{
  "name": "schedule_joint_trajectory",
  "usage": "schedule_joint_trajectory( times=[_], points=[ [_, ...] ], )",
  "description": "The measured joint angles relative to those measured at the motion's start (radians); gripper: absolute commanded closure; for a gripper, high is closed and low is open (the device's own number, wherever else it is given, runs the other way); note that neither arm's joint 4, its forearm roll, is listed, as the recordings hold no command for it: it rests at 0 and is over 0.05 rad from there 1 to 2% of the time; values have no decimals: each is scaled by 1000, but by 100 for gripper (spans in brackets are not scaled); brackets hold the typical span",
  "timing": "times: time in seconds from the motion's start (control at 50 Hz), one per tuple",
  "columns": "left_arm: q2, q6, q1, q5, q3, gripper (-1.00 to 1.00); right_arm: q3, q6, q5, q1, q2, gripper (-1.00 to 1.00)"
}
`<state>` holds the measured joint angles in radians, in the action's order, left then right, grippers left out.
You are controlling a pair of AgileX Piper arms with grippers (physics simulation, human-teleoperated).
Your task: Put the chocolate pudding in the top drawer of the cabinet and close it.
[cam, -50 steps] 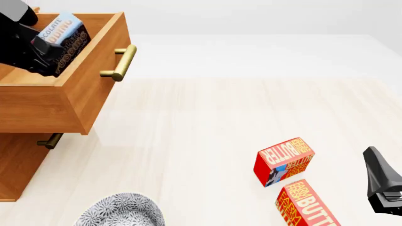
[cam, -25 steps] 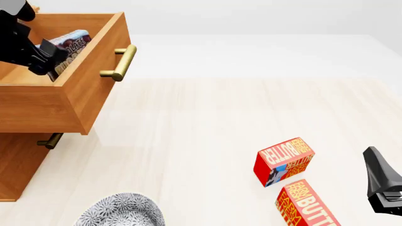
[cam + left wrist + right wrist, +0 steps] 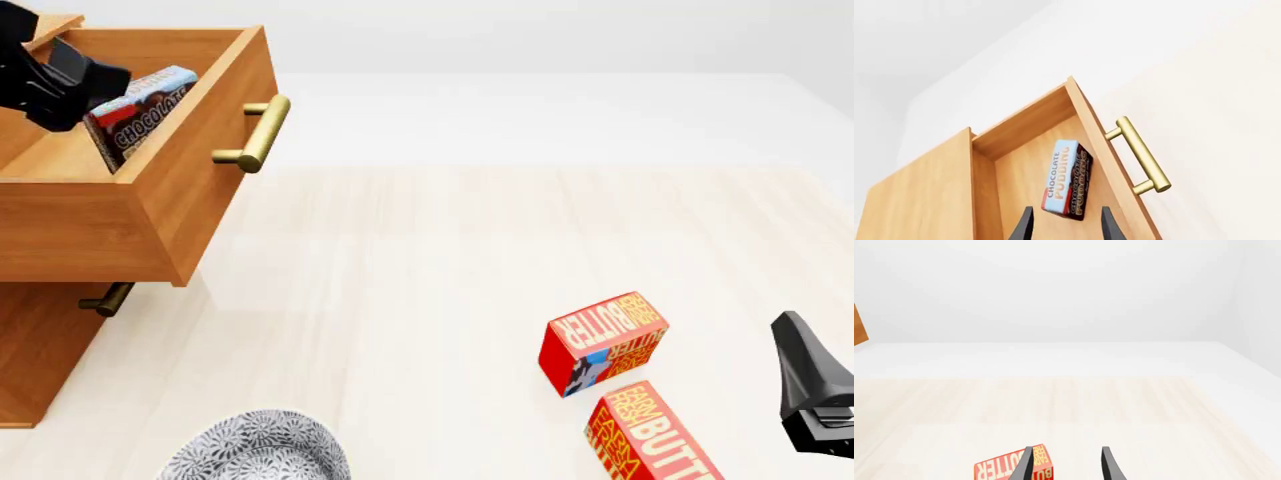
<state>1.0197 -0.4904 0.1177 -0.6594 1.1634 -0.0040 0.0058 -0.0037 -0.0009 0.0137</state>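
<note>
The left gripper (image 3: 1064, 227) hangs spread and empty over the top drawer (image 3: 187, 170); the chocolate pudding (image 3: 1067, 180) lies just beyond its fingertips, at twelve o'clock.

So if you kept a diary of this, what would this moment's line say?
light-blue-and-brown chocolate pudding box: inside open top drawer, leaning on its front | left gripper: open, above it | right gripper: open, idle

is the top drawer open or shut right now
Open. The top drawer is pulled out of the cabinet, and the chocolate pudding lies inside it, leaning against the front wall.
</note>
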Motion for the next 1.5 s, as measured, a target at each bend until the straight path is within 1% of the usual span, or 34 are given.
schedule_joint_trajectory(
  times=[0.42, 0.7, 1.06, 1.5],
  points=[
    [-35, 48, 105, -42, 50, -100, 0, 0, 0, 0, 0, -100],
    [-37, 69, 180, -65, 81, -100, 0, 0, 0, 0, 0, -100],
    [-28, 86, 254, -78, 116, -100, 0, 0, 0, 0, 0, -100],
    [-14, 95, 353, -51, 94, -100, 0, 0, 0, 0, 0, -100]
  ],
)
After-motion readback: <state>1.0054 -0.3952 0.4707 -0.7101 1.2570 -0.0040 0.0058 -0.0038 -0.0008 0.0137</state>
